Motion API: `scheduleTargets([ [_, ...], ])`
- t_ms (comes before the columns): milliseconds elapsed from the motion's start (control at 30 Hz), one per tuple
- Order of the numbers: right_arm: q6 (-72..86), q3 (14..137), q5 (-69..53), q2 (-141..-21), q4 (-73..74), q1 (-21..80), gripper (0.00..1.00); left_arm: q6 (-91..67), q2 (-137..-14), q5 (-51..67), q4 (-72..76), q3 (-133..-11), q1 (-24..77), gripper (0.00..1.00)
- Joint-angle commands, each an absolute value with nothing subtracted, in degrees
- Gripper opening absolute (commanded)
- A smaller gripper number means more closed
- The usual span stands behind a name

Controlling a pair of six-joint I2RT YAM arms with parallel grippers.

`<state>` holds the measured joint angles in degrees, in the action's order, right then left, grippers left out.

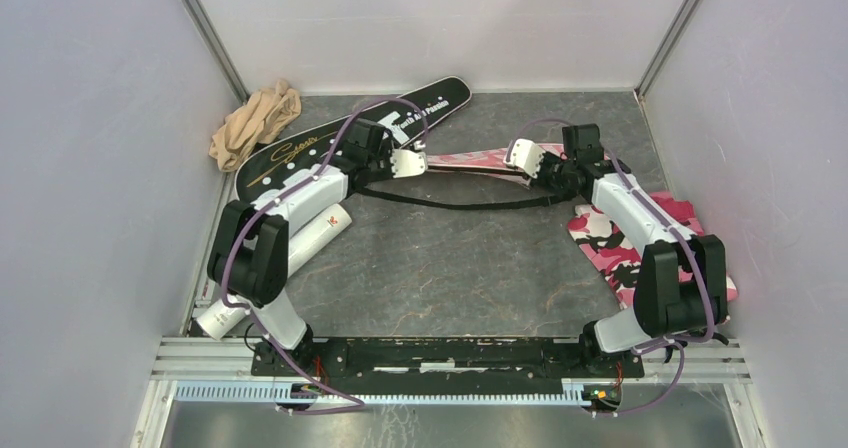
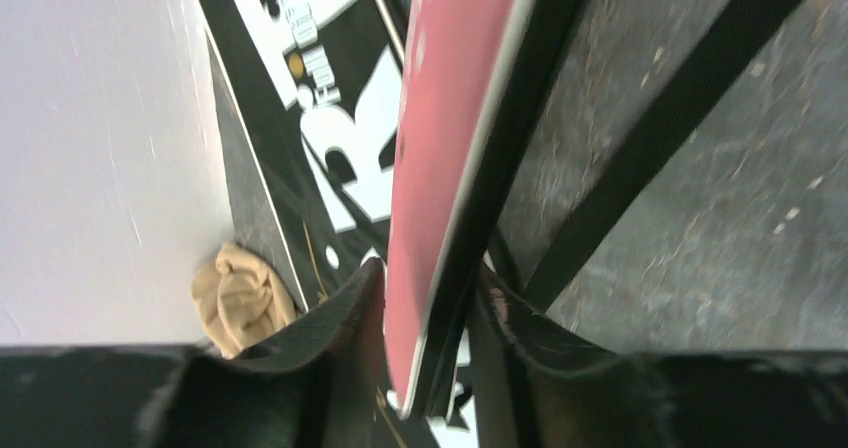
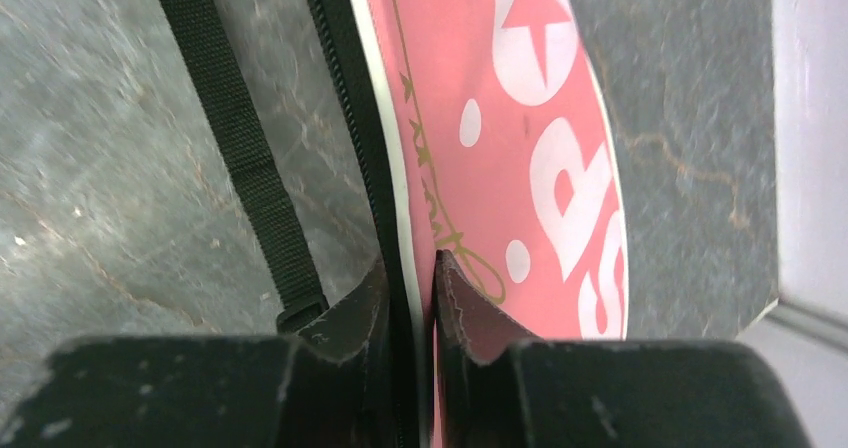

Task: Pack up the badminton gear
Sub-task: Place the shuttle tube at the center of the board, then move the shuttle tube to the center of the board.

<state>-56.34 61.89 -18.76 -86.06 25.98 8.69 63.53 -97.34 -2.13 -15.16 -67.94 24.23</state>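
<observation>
1. Top external view: the pink bag (image 1: pixel 470 158) is being held up over the far middle of the table (image 1: pixel 450 268). Its ends are reaching my left gripper (image 1: pixel 408 163) and my right gripper (image 1: pixel 522 164). Its black strap (image 1: pixel 450 203) is sagging toward the near side.
2. The black bag (image 1: pixel 440 98) is lying just beyond it at far left, its end beside the beige cloth (image 1: pixel 255 123). The white tube (image 1: pixel 330 223) is lying at near left under my left arm. The camouflage cloth (image 1: pixel 610 238) is lying at right under my right arm. I am seeing no rackets or shuttlecocks.
3. Right wrist view: my right jaws are pinching the pink bag's zipped rim, pressing close on either side of the white piping.
4. Left wrist view: my left jaws are standing either side of the rim, with the pink panel between them. I cannot tell whether they are clamping it or only bracketing it.
5. Handling, as a judgement: the pink bag is looking light, flat and floppy, so it is likely sagging mid-span if raised by one end.
6. The piped rim is looking like the firmest part, so I am favouring holds there, one toward each end.
7. I am avoiding the strap, since it would let the bag swing. The printed face is looking smooth, so a shallow pinch may be slipping.
</observation>
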Motion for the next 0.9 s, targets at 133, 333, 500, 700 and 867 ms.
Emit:
scheduleTargets([
  [133, -54.69, 55.54, -11.53, -82.58, 20.9, 7.31, 0.41, 60.62, -92.73, -4.44, -29.08, -71.26, 19.78, 0.62],
  [333, -52.47, 55.52, -14.73, -83.08, 23.52, 7.36, 0.7, 58.78, -84.87, 3.35, -45.64, -69.67, 15.66, 0.75],
  [500, -51.13, 57.92, -18.84, -83.12, 28.4, 7.43, 0.98, 60.31, -76.43, 3.62, -47.94, -59.72, 10.99, 0.88],
  [700, -50.13, 61.36, -24.06, -81.65, 35.84, 7.56, 0.98, 61.04, -74.5, 5.25, -46.46, -52.19, 8.28, 1.0],
  [867, -48.8, 59.62, -25.72, -77.63, 36.52, 7.82, 0.98, 58.86, -80.27, 5.0, -43.37, -51.66, 8.22, 1.0],
])
